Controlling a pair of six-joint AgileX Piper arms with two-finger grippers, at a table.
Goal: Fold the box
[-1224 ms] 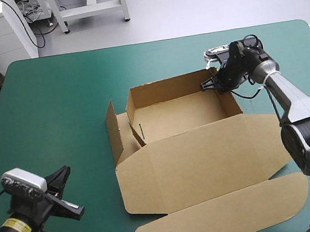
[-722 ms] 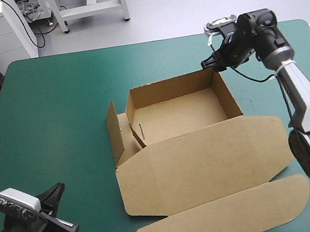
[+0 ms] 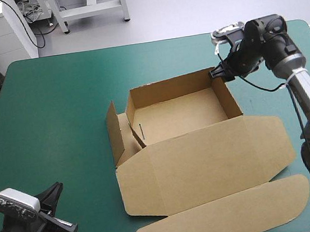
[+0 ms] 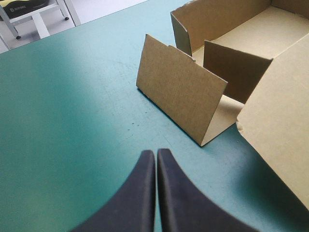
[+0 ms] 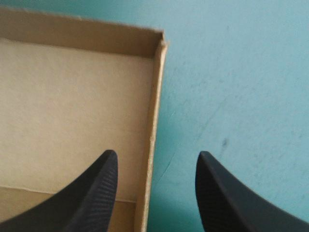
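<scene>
standing open as a tray, the brown box [image 3: 177, 113] sits right of the middle of the teal-green cover [image 3: 57, 105], its four walls raised. from the tray's near wall the lid [image 3: 206, 160] lies flat on the cover, reaching toward the table's near edge, and a long rounded tuck flap [image 3: 229, 214] lies flat beyond the lid's near side. on the box's left side a loose side flap [image 4: 178, 89] stands upright, angled away from the tray's left wall, with a gap between the two.

the right gripper [image 5: 157, 153] hangs at the box's far right corner, its black fingers spread wide and holding nothing. the tray's right wall [image 5: 153, 121] runs between them: one finger is over the tray's floor, the other over bare cover outside the box. whether either finger touches the board cannot be told.

the left gripper [image 4: 156, 154] is well apart from the box, off its near left side and high over the cover. its fingers are pressed together in one pointed arch, empty, aimed toward the upright side flap, which stands between this gripper and the tray.
</scene>
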